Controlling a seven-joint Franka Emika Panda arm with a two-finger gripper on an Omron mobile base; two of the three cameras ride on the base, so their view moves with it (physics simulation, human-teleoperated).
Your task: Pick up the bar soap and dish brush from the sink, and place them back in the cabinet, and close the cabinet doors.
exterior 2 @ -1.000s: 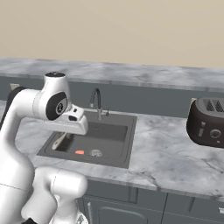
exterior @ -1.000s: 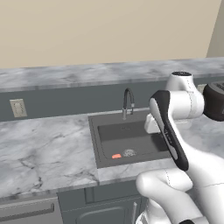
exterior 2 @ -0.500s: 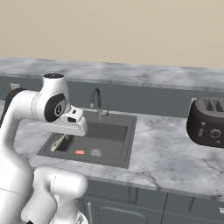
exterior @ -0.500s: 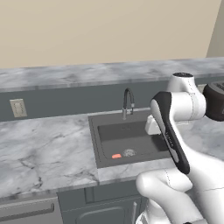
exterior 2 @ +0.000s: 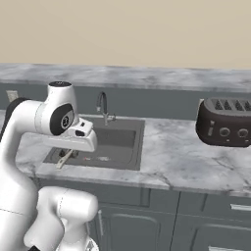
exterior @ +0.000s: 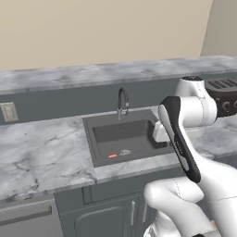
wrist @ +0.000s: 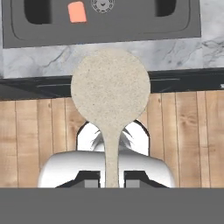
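Note:
My gripper (wrist: 112, 181) is shut on the thin pale handle of the dish brush (wrist: 110, 89), whose round cream head points away from the hand. In the right base view the dish brush (exterior 2: 63, 159) hangs below the hand, over the left end of the sink (exterior 2: 137, 142). The coral bar soap (wrist: 77, 12) lies flat on the sink floor beside the round drain (wrist: 102, 4). That bar soap (exterior: 112, 156) lies near the basin's front wall in the sink (exterior: 92, 139). The cabinet and its doors are in view.
A dark arched faucet (exterior: 121, 102) stands behind the basin. To its right on the marble counter sits a dark toaster (exterior 2: 225, 128). A wall outlet (exterior: 8, 111) is at the far left. Grey base cabinets (exterior 2: 147, 220) run below the counter.
The whole picture has shifted slightly, so the base has moved a little. The brush stays clamped in the gripper and the soap has not moved.

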